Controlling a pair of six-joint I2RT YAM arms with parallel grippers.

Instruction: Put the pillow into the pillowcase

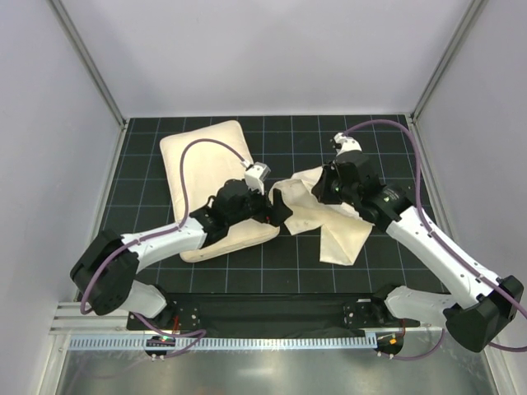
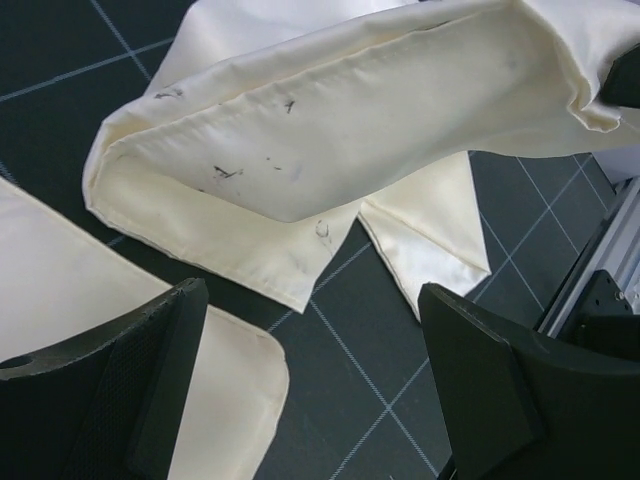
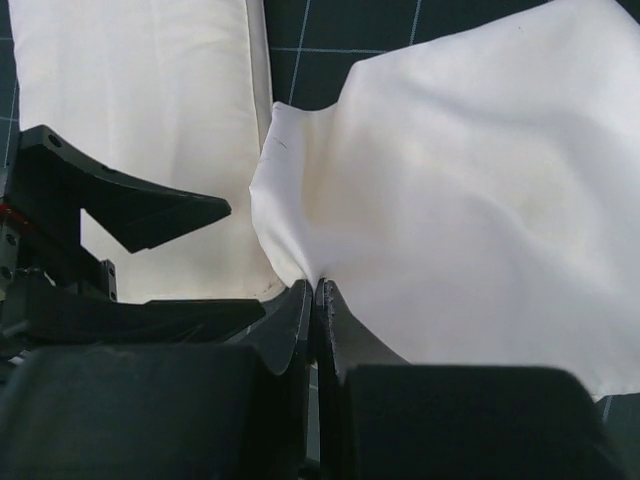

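Note:
The pillow [image 1: 206, 160] lies at the back left of the mat, and its near corner sits under my left arm. The pillowcase [image 1: 329, 222] lies crumpled to its right. My right gripper [image 1: 323, 188] is shut on a fold of the pillowcase [image 3: 460, 200] at its fingertips [image 3: 316, 290] and lifts that edge. My left gripper [image 1: 276, 216] is open and empty [image 2: 320, 390], well above the mat between the pillow's corner [image 2: 225, 400] and the raised pillowcase [image 2: 350, 120]. The raised hem gapes toward the left gripper.
The black gridded mat [image 1: 280, 263] covers the table. Grey enclosure walls stand at the back and on both sides. An aluminium rail [image 1: 272, 339] runs along the near edge. The left gripper's finger [image 3: 140, 210] shows in the right wrist view, over the pillow [image 3: 140, 100].

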